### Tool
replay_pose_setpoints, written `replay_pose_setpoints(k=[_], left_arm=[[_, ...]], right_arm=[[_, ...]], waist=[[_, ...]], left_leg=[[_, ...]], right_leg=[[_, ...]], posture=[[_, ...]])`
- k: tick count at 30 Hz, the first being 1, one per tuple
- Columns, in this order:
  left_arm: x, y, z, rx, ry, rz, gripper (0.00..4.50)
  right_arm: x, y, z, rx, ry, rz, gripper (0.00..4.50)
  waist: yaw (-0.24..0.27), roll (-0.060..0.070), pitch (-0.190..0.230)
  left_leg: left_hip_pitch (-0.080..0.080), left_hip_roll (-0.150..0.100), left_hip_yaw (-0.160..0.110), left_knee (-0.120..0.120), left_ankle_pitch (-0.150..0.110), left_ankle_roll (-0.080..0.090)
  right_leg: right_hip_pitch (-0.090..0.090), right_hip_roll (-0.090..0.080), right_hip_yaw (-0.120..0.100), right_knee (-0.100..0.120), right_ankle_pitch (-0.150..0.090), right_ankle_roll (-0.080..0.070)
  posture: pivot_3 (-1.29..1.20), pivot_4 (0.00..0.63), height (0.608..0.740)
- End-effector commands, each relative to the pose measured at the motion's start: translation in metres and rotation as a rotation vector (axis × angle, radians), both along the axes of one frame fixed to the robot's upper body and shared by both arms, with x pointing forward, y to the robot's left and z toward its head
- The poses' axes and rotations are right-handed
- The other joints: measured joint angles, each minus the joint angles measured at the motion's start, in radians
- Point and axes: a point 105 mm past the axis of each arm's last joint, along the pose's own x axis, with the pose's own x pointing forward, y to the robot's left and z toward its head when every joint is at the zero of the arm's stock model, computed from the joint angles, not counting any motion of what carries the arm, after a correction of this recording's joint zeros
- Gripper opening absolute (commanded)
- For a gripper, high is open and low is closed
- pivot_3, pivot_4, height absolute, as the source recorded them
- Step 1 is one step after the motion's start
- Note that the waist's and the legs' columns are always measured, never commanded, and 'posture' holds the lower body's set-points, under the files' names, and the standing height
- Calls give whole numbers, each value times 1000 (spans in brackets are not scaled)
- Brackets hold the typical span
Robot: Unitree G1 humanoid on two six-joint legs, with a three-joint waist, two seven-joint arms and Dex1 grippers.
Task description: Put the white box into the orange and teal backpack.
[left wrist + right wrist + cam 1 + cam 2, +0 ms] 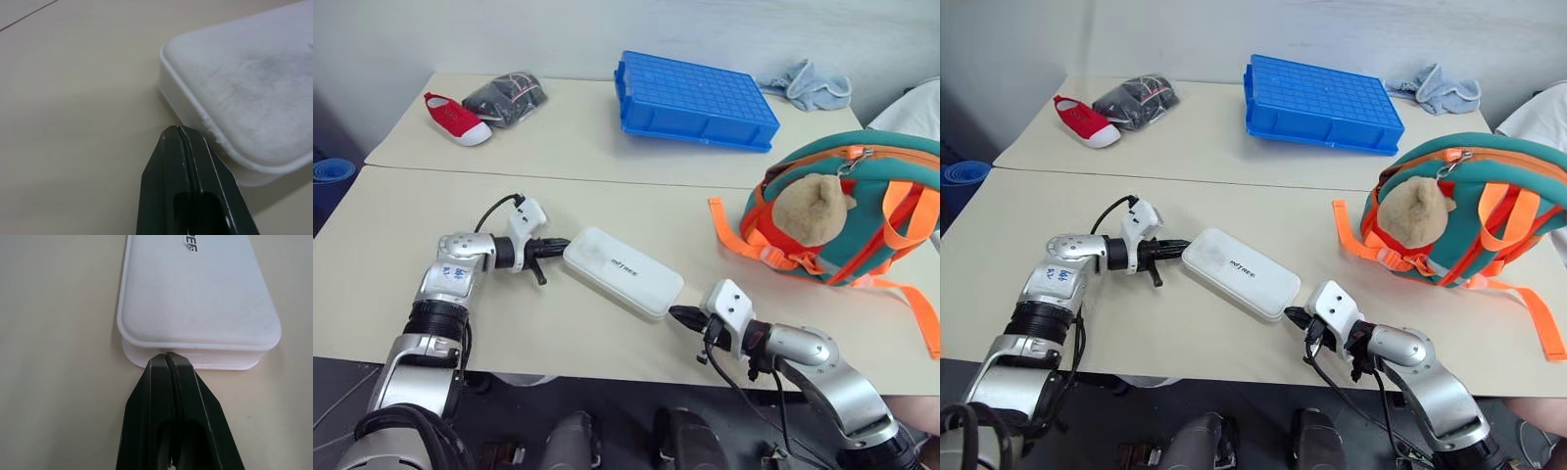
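The white box (623,271) lies flat and slantwise on the beige table (411,245), its dark lettering facing up. My left gripper (560,245) is shut, and its tips sit at the box's left end, beside a corner (178,129). At the opposite end my right gripper (677,314) is also shut, with its tips right at the end wall (166,355). Neither gripper holds anything. The orange and teal backpack (862,211) stands to the right of the box, its tan plush toy (813,209) facing me and orange straps trailing on the table.
A blue gridded tray (695,98) lies at the back of the far table. A red shoe (457,117) and a dark bundle (506,98) sit at the back left. At the back right is a light blue cloth (808,86). A seam runs between the two tables.
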Motion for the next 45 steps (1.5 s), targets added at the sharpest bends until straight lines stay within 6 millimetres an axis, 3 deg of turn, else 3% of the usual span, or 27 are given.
replay_pose_setpoints(k=[1, 4, 9, 13, 18, 21, 25, 27, 33, 37, 45], left_arm=[[-15, -8, 16, -43, -32, -76, 13], [-33, -10, 14, -39, -31, -139, 13], [-52, -8, 6, -50, 10, -169, 13], [-78, -19, 0, -97, 31, -282, 13], [-93, -16, -11, -162, 72, -239, 13], [-98, -4, -13, -203, 92, -175, 13], [-85, 36, -6, -184, 13, -5, 13], [-74, 43, -1, -163, -31, 15, 13], [-38, 7, -1, -91, -69, -79, 13], [-27, -19, -6, -89, -87, -102, 13], [-34, -38, -10, -121, -73, -128, 13]], right_arm=[[0, -13, 13, -17, -35, -5, 0], [3, -30, 23, -25, -42, -39, 0], [2, -44, 19, -66, -17, -25, 0], [3, -57, 18, -99, 3, -22, 0], [7, -81, 21, -145, 10, -85, 0], [5, -90, 23, -164, 14, -104, 0], [0, -95, 25, -161, 23, -110, 0], [-1, -92, 22, -151, 33, -109, 0], [8, -88, 9, -107, 36, -150, 0], [16, -77, 11, -82, 23, -138, 0], [33, -65, 23, -95, 30, -158, 0]], waist=[[-1, 0, 0], [-2, 0, 0], [-2, 0, 0], [-2, 1, 0], [-2, 1, 0], [-1, 1, 0], [-1, 1, 0], [0, 1, 0], [18, 1, 0], [14, 1, 0], [-3, 1, 0]], left_leg=[[0, -1, 0, 0, 0, 0], [0, -2, 0, 0, 0, 1], [1, -1, 0, -1, 0, 1], [1, -2, 0, -1, 0, 1], [1, -2, 0, -1, 0, 1], [2, -2, 0, -1, 0, 1], [2, -2, -1, -2, -1, 1], [2, -2, -1, -2, -1, 1], [2, -3, -1, -1, -2, 2], [2, -3, 1, -1, -2, 2], [2, -2, 1, -1, -1, 2]], right_leg=[[0, -2, 0, 0, 0, 0], [0, -3, -1, 0, 0, 0], [0, -3, -1, -2, 0, 0], [0, -4, 0, -1, 0, 0], [1, -5, 0, -2, 0, 0], [1, -5, 0, -2, 0, 0], [1, -5, 0, -2, 0, 0], [1, -5, -1, -2, 0, 0], [2, -7, -2, -2, 0, 0], [2, -5, -2, -1, 0, 0], [1, -5, -5, -1, 0, 1]], posture=[[0, 150, 740], [0, 150, 740], [0, 150, 740], [0, 150, 740], [0, 150, 740], [0, 150, 740], [0, 150, 740], [0, 150, 740], [0, 150, 740], [0, 150, 740], [0, 150, 740]])
